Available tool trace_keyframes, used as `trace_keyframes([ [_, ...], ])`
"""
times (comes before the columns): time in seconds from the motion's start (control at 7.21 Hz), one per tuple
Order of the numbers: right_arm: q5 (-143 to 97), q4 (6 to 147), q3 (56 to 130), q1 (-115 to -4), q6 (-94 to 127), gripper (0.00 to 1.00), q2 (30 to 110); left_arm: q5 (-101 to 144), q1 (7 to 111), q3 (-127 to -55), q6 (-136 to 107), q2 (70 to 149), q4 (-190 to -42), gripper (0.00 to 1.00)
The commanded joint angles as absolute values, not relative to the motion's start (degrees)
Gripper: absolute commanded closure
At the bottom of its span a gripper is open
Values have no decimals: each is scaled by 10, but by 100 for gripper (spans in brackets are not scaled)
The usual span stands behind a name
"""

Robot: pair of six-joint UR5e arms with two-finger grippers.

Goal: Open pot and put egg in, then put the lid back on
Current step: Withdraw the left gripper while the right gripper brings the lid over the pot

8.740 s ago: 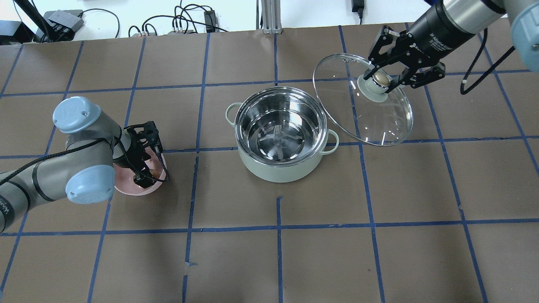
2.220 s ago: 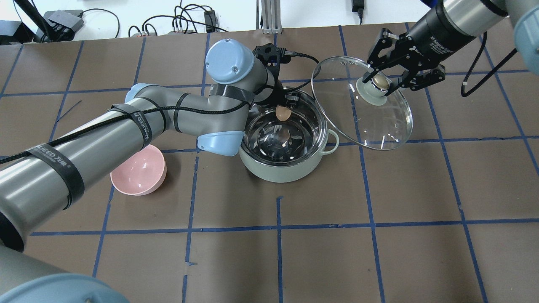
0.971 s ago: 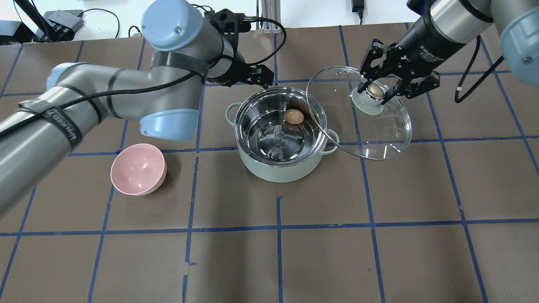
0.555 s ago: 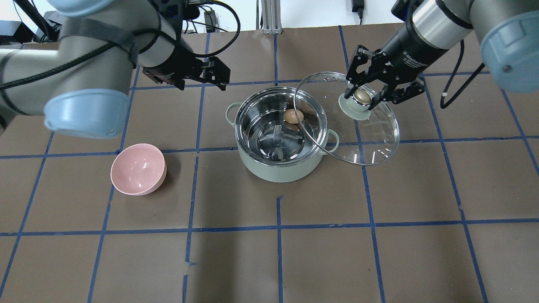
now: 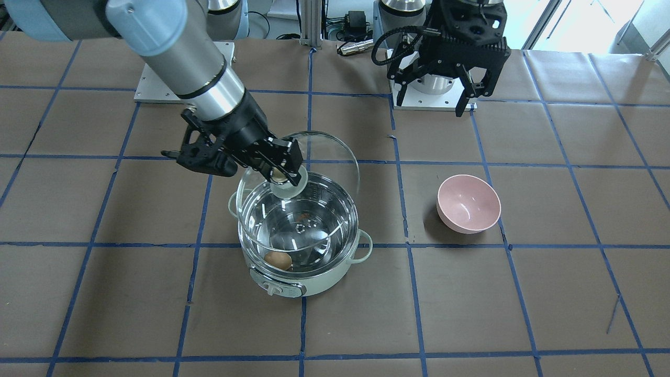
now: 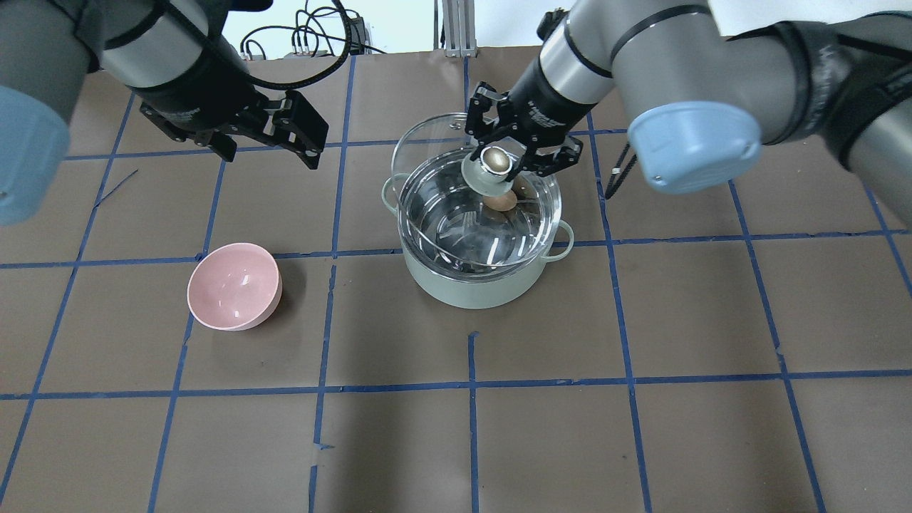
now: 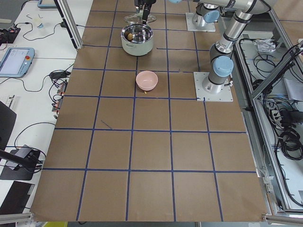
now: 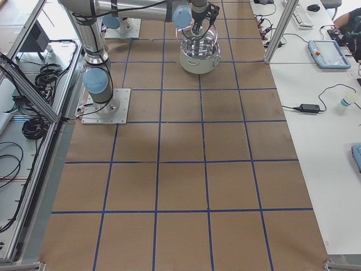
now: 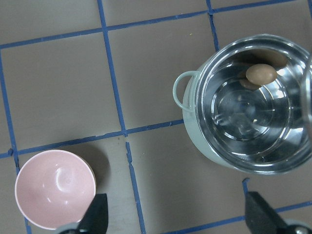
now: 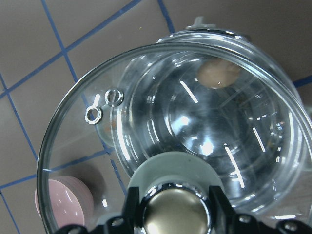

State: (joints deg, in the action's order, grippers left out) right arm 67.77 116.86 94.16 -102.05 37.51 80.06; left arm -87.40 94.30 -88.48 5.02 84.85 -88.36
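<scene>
**Right claw [image 6: 499,161] holds the lid [image 5: 330,157] tilted over the pot [image 6: 470,288], egg [image 5: 277,260] inside**

The right claw is closed narrow on the beige-gold knob [image 6: 496,159] at the lid's centre, and the glass hangs from that grip. The lid is slanted, not level with the pot's steel rim. In both the overhead and the front-facing views its steel edge overlaps most of the pot's mouth, and one arc stands out past the rim. Whether any part of the lid's edge touches the rim cannot be told, nor which side hangs lowest.

Directly under this claw the pot stands upright on the table [image 6: 641,320]. The egg lies on the pot's shiny floor below the claw, against the wall on the side away from the robot. It is seen through the glass in the right wrist view.

The left claw [image 6: 269,153] is spread wide and holds nothing. It hovers above the table well off to the right claw's left, apart from the pot and from the lid's edge. Its wrist camera looks straight down, with the pot's loop handle and open mouth on one side. On the other side is a pink bowl [image 6: 234,286], near one of the fingertips [image 9: 95,217].

The bowl rests on the table to the left of the left claw, with a broad strip of brown paper between it and the pot. On the right claw's other side, and toward the robot, brown paper with blue tape lines runs on to the edges of the overhead view
</scene>
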Motion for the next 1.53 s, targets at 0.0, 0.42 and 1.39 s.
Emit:
trace_keyframes([
  [0.0,679,1230,941,-1049,404,51,766,-878,920,-882,64,845,-924,0],
  [0.42,690,1225,945,-1040,345,51,758,-910,887,-866,70,847,-952,0],
  [1.39,714,1207,957,-1001,324,51,765,-922,906,-847,76,862,-947,0],
])
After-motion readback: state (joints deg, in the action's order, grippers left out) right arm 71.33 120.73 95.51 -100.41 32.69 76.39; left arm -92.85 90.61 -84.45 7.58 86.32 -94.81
